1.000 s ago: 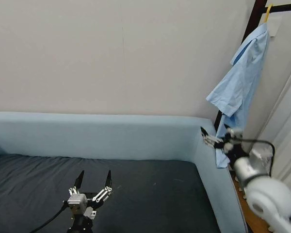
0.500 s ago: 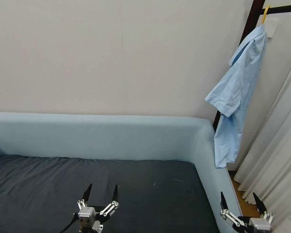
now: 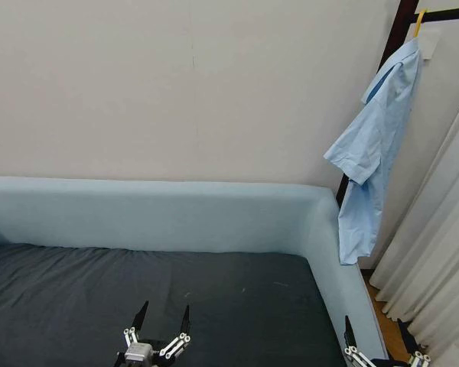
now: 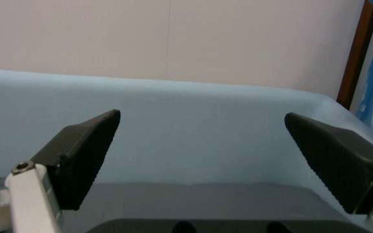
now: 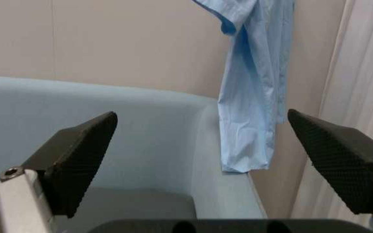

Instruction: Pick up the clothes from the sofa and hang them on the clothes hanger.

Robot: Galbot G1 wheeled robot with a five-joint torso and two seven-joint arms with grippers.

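While hanging, the shirt [image 3: 376, 141] lies above right end effector [image 3: 375, 327].

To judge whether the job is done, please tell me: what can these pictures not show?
- Dark grey sofa seat: front cut off by head view's lower edge.
- Yellow hanger: head view, mostly hidden inside the light blue shirt.
- Left gripper, right gripper: head view, bodies cut off by the same edge.

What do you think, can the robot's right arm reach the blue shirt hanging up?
Probably yes. The right gripper hangs open and empty by the end of the sofa, and the blue shirt hangs above and ahead of it with nothing in between. It would need to lift higher.
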